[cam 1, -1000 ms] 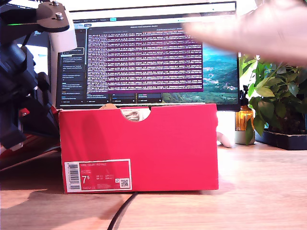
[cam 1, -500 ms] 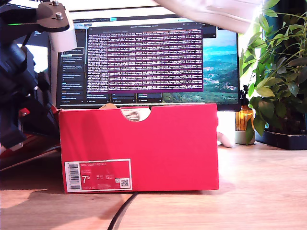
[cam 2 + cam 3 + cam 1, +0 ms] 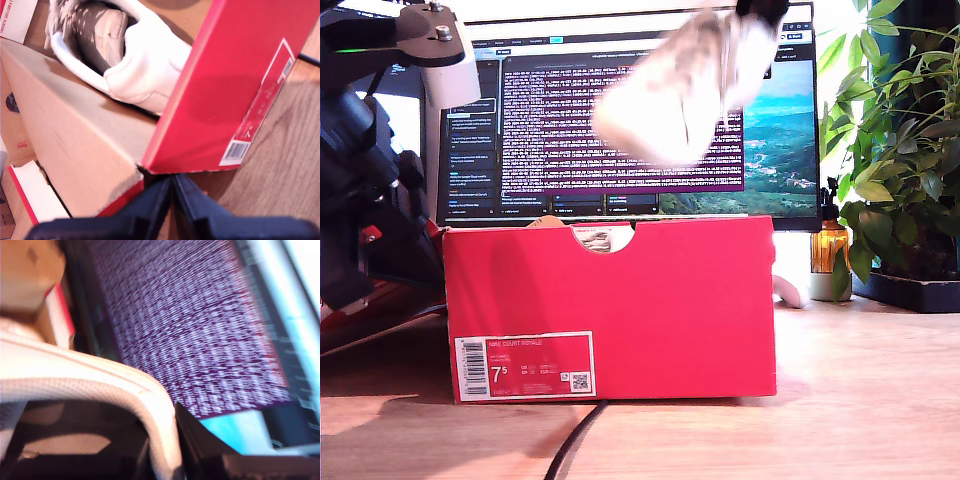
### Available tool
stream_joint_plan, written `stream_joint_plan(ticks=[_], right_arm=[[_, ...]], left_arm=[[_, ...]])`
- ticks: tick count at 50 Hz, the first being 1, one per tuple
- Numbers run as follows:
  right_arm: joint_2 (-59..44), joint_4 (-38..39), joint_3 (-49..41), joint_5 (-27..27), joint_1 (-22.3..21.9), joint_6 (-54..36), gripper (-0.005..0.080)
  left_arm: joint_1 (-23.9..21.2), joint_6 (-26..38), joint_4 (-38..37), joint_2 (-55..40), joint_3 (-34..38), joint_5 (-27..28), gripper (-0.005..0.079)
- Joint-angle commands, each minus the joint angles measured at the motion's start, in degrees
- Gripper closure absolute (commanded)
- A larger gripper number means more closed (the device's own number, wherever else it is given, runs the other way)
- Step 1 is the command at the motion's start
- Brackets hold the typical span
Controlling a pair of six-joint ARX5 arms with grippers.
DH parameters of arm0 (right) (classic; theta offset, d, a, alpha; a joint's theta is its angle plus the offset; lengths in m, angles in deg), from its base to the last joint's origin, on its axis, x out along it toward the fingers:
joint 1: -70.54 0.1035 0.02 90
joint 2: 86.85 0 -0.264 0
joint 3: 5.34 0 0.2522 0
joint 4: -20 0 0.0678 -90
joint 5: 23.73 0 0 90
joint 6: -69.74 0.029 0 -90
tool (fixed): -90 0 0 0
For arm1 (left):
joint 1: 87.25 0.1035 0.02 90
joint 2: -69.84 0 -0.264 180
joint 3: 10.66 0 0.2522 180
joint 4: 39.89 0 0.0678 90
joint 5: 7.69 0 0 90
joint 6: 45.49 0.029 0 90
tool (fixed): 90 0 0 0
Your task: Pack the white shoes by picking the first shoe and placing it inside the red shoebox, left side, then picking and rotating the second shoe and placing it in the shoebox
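Shoe number 2 (image 3: 680,85) hangs blurred above the red shoebox (image 3: 620,300), clamped by its collar rim in my second gripper (image 3: 170,460); the rim (image 3: 100,380) passes right between the fingers. Shoe number 1 (image 3: 135,60) already lies inside the shoebox, heel against the labelled end wall. My first gripper (image 3: 172,200), fingers pressed together on nothing, sits low just outside that wall's corner. I judge the sneaker light, with a stiff sole and a soft padded collar that can fold or slip, so the heel rim is the sensible hold; the dangling toe may swing as it turns. Compared with 0.5 s ago, the shoe has dropped from above the monitor (image 3: 620,120) to in front of its screen, closer to the shoebox opening. The shoebox itself has not shifted.
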Motion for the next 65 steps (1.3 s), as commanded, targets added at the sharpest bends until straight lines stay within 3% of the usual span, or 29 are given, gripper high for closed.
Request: stream_joint_plan(ticks=[1,14,36,65], right_arm=[[0.3,1.9,1.6,-0.9,1.3,-2.3,0.0765],[-3.7,1.9,1.6,-1.4,3.3,-4.4,0.0765],[-8.1,-5.0,1.6,-3.6,6.3,-6.4,0.0765],[-15.8,-6.1,1.6,-3.9,7.2,-7.4,0.0765]], left_arm=[[0.0,-0.5,0.7,-0.5,-0.6,0.3,0.0760],[0.0,-0.5,0.7,-0.5,-0.6,0.3,0.0760],[0.0,-0.5,0.8,-0.5,-0.6,0.3,0.0760],[0.0,-0.5,0.7,-0.5,-0.6,0.3,0.0760]])
